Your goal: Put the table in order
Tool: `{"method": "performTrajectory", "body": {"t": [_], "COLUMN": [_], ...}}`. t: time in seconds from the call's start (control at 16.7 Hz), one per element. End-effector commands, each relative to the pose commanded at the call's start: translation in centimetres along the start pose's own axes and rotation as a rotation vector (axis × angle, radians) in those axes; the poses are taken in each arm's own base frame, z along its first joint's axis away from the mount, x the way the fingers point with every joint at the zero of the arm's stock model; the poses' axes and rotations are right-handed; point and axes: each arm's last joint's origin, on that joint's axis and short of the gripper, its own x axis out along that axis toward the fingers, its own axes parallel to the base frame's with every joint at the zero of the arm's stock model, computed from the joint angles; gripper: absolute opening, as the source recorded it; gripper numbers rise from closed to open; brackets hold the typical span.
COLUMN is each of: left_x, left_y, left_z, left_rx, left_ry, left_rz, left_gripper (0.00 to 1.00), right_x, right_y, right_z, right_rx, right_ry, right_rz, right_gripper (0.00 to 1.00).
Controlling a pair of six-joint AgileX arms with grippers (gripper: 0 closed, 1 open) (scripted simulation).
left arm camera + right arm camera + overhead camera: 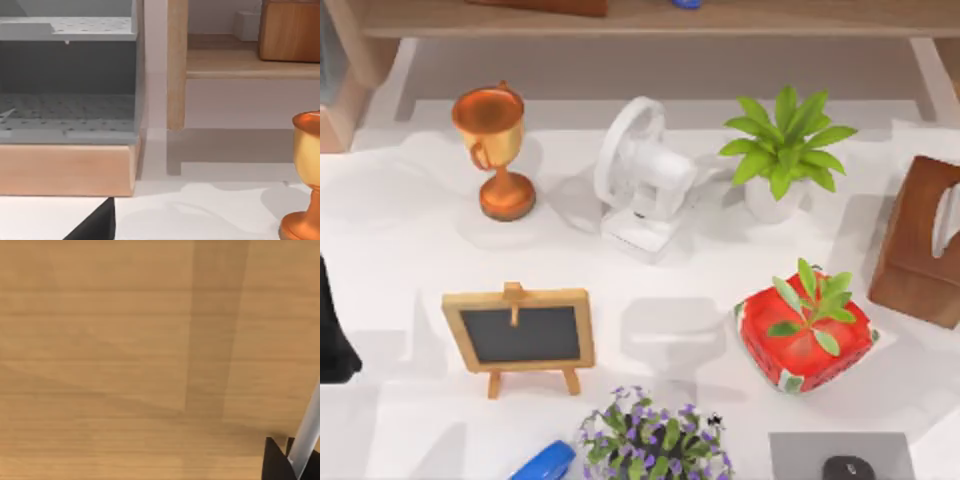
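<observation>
The white table (400,250) carries a scatter of items. A copper trophy (495,150) stands at the back left and also appears in the left wrist view (305,185). A white desk fan (642,180) is at the back middle, with a green plant in a white pot (785,150) to its right. In the middle row are a small chalkboard easel (520,335) and a red pot with a seedling (805,335). My left arm (332,330) sits dark at the table's left edge. One of its fingers (95,225) is low over the table. A right fingertip (277,462) hangs close to light-brown wood.
A brown wooden box (920,240) stands at the right edge. Along the front are a purple-flowered plant (655,440), a blue object (545,463) and a grey pad (810,450) with a black mouse (848,468). A wooden shelf (640,20) spans the back, and its leg (177,65) stands beside a grey perforated rack (67,75).
</observation>
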Motion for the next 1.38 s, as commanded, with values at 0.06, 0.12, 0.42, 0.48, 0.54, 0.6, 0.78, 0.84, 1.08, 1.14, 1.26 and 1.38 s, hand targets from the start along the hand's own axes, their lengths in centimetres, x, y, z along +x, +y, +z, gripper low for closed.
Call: {"method": "performTrajectory", "body": {"t": [0.06, 0.12, 0.42, 0.48, 0.54, 0.6, 0.78, 0.84, 1.08, 1.14, 1.26, 1.38], "left_x": [0.00, 0.00, 0.00, 0.00, 0.00, 0.00, 0.00, 0.00, 0.00, 0.00, 0.00, 0.00], "left_y": [0.00, 0.00, 0.00, 0.00, 0.00, 0.00, 0.00, 0.00, 0.00, 0.00, 0.00, 0.00], "left_z": [0.00, 0.00, 0.00, 0.00, 0.00, 0.00, 0.00, 0.00, 0.00, 0.00, 0.00, 0.00], "left_rx": [0.000, 0.000, 0.000, 0.000, 0.000, 0.000, 0.000, 0.000, 0.000, 0.000, 0.000, 0.000], "left_ry": [0.000, 0.000, 0.000, 0.000, 0.000, 0.000, 0.000, 0.000, 0.000, 0.000, 0.000, 0.000], "left_rz": [0.000, 0.000, 0.000, 0.000, 0.000, 0.000, 0.000, 0.000, 0.000, 0.000, 0.000, 0.000], "left_gripper": [1.00, 1.00, 1.00, 1.00, 1.00, 1.00, 1.00, 1.00, 1.00, 1.00, 1.00, 1.00], "right_x": [0.08, 0.08, 0.08, 0.08, 0.08, 0.08, 0.08, 0.08, 0.08, 0.08, 0.08, 0.08], "right_y": [0.02, 0.02, 0.02, 0.02, 0.02, 0.02, 0.02, 0.02, 0.02, 0.02, 0.02, 0.02], "right_z": [0.05, 0.05, 0.05, 0.05, 0.05, 0.05, 0.05, 0.05, 0.05, 0.05, 0.05, 0.05], "right_rx": [0.000, 0.000, 0.000, 0.000, 0.000, 0.000, 0.000, 0.000, 0.000, 0.000, 0.000, 0.000], "right_ry": [0.000, 0.000, 0.000, 0.000, 0.000, 0.000, 0.000, 0.000, 0.000, 0.000, 0.000, 0.000], "right_rz": [0.001, 0.001, 0.001, 0.001, 0.001, 0.001, 0.001, 0.001, 0.001, 0.001, 0.001, 0.001], "right_gripper": [0.00, 0.00, 0.23, 0.30, 0.38, 0.45, 0.68, 0.75, 1.00, 1.00, 1.00, 1.00]}}
